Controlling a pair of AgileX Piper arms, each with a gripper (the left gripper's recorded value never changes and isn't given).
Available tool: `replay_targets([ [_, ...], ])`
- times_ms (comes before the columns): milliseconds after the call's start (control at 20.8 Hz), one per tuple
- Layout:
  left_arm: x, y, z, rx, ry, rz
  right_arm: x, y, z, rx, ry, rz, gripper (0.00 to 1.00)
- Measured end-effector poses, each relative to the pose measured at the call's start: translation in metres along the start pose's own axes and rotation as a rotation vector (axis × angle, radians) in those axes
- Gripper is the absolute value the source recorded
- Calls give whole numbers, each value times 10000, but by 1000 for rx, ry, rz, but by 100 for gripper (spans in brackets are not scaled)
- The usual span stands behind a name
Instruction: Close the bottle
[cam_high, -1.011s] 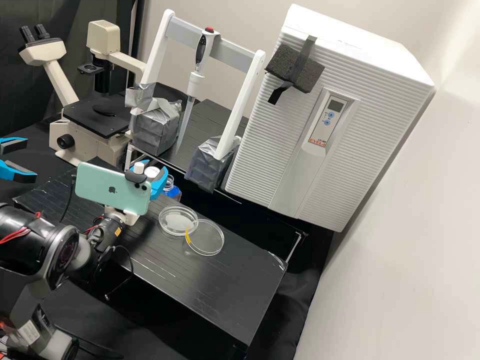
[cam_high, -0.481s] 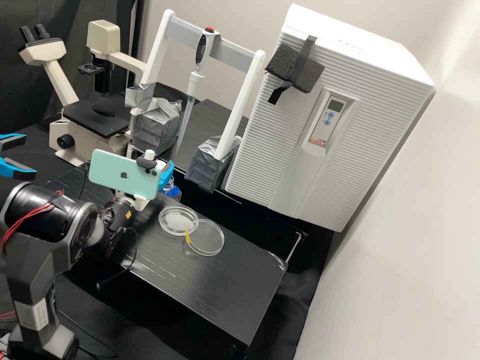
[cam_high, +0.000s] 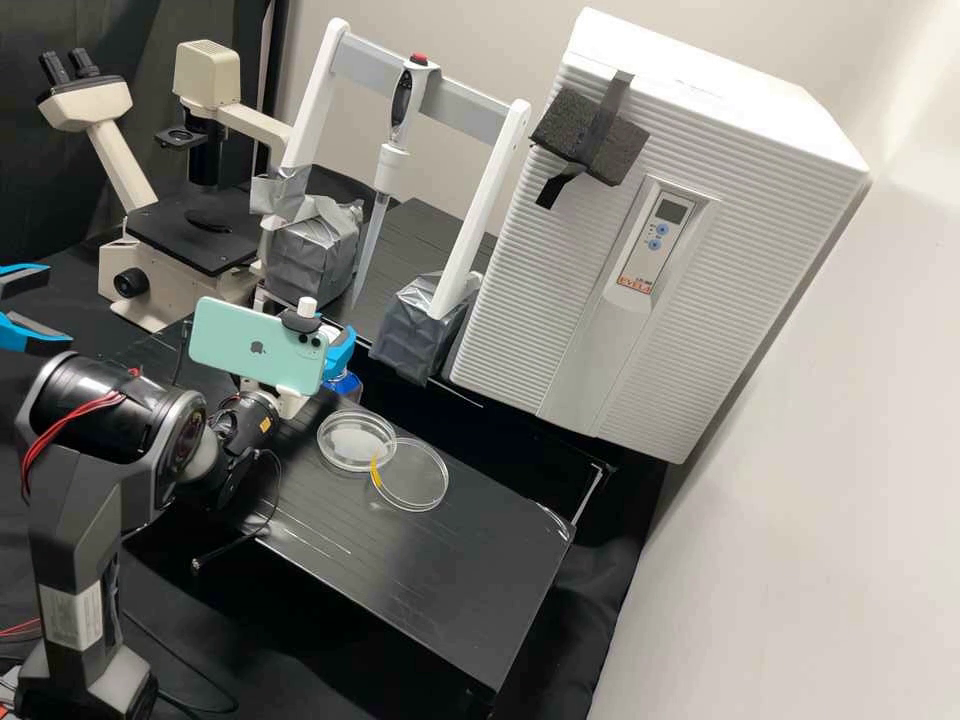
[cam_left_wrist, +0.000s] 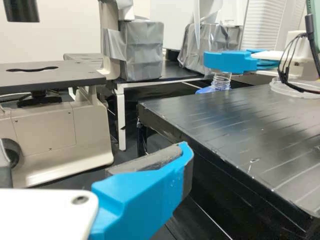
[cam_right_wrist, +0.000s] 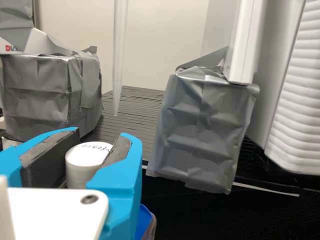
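Fingers of the right gripper (cam_right_wrist: 92, 147) pinch a white cap (cam_right_wrist: 86, 157) between their dark pads, closed to the cap's width. In the left wrist view this gripper sits straight over the bottle (cam_left_wrist: 219, 82), whose clear threaded neck is bare just under the blue fingers; cannot tell if the cap touches the neck. The bottle stands at the far edge of the black platform (cam_high: 450, 570), blue lower down.

A mint phone (cam_high: 258, 345) clamped on the right wrist hides the cap and most of the bottle in the high view. Just behind the bottle are two grey taped blocks (cam_high: 305, 245), the feet of a white stand (cam_high: 430, 95), with a pipette (cam_high: 385, 180) hanging tip down between them. Two clear petri dishes (cam_high: 356, 440) lie near the bottle on the platform, overlapping at the rims. A microscope (cam_high: 150, 200) is to the left and a white ribbed machine (cam_high: 680, 230) to the right.

The left gripper (cam_high: 25, 305) is at the left edge, well apart from the bottle, fingers spread wide, holding nothing.

Versus 1.0 s ago, the right arm's elbow is higher and the phone and gripper have shifted forward over the bottle. The left gripper sits slightly higher. The dishes have not moved.
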Motion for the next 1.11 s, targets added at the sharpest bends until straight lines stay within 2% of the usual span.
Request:
replay_targets([
  [289, 0, 1, -1, -1, 1, 1, 1, 5, 5, -2, -2, 2, 0],
  [433, 0, 1, -1, -1, 1, 1, 3, 13, 20, -30, -7, 4, 0],
  [578, 0, 1, -1, -1, 1, 1, 23, 22, 47, -38, -16, 9, 0],
  [1107, 0, 1, -1, -1, 1, 1, 32, 60, 88, -39, -30, 22, 0],
])
